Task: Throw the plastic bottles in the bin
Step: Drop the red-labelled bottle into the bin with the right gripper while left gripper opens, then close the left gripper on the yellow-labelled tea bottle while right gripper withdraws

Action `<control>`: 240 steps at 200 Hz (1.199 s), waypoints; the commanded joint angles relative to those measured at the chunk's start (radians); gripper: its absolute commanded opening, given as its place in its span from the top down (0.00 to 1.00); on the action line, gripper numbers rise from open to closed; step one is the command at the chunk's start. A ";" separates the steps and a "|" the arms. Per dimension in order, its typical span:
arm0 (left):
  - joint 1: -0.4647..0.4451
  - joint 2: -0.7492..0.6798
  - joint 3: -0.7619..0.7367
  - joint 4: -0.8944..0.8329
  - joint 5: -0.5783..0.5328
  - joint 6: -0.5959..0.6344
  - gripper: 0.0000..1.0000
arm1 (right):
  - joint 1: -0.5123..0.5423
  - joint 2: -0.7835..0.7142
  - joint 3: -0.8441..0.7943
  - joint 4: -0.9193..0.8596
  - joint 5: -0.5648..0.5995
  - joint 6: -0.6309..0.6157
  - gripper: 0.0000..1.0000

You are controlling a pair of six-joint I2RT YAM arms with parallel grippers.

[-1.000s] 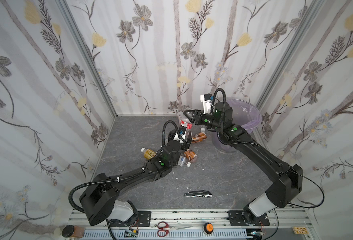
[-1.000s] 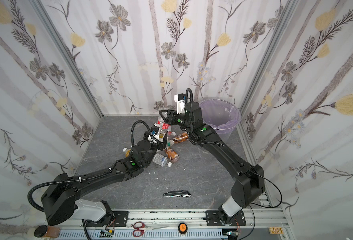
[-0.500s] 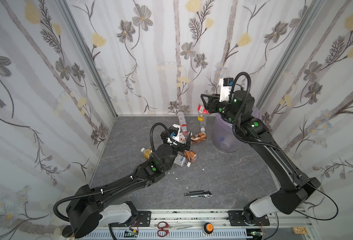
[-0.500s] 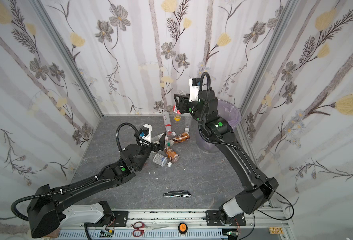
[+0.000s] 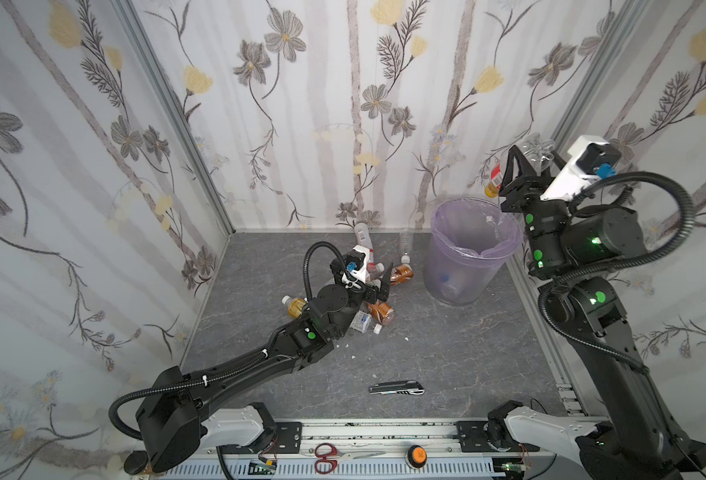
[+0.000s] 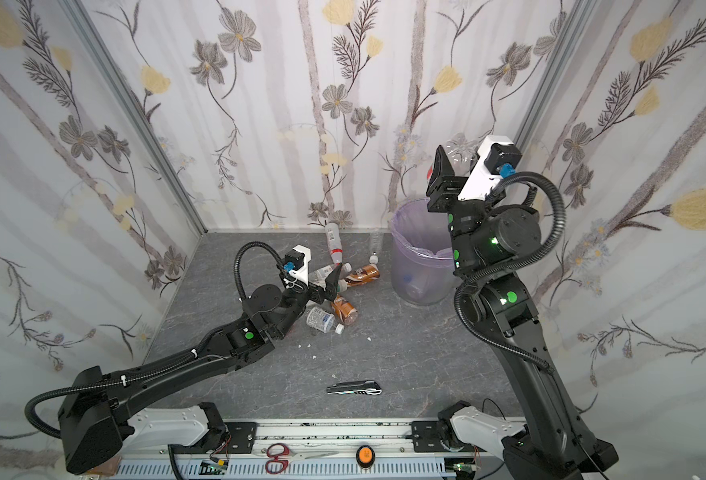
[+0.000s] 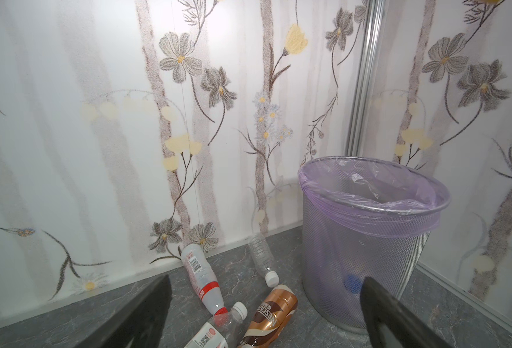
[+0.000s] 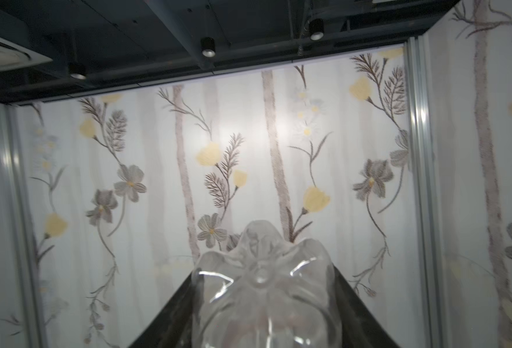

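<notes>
The right pincer [image 5: 528,162] is raised high near the back right corner, pinching a clear plastic bottle [image 8: 263,286] whose moulded base sticks out past the fingertips. It is up beside the round mesh bin lined with a lavender bag [image 5: 438,266] and well above its rim. The left pincer [image 6: 329,286] is spread wide and empty, well above the loose plastic bottles [image 5: 401,272] lying on the dark grey marbled desk [image 5: 447,353], left of the bin.

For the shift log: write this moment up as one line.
right jaws: shut on clear bottle, held high near bin | left jaws: open over loose bottles | knife: lying apart
</notes>
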 commanded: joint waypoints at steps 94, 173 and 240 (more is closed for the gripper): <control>-0.004 0.059 0.027 -0.008 -0.012 -0.016 0.00 | -0.178 0.007 -0.160 -0.129 -0.139 0.292 0.17; 0.007 0.094 0.092 -0.109 -0.096 -0.058 0.00 | -0.126 0.002 -0.223 -0.083 -0.220 0.339 0.00; 0.185 0.129 0.152 -0.436 0.020 -0.469 0.00 | 0.064 0.110 -0.262 -0.096 -0.260 0.330 0.00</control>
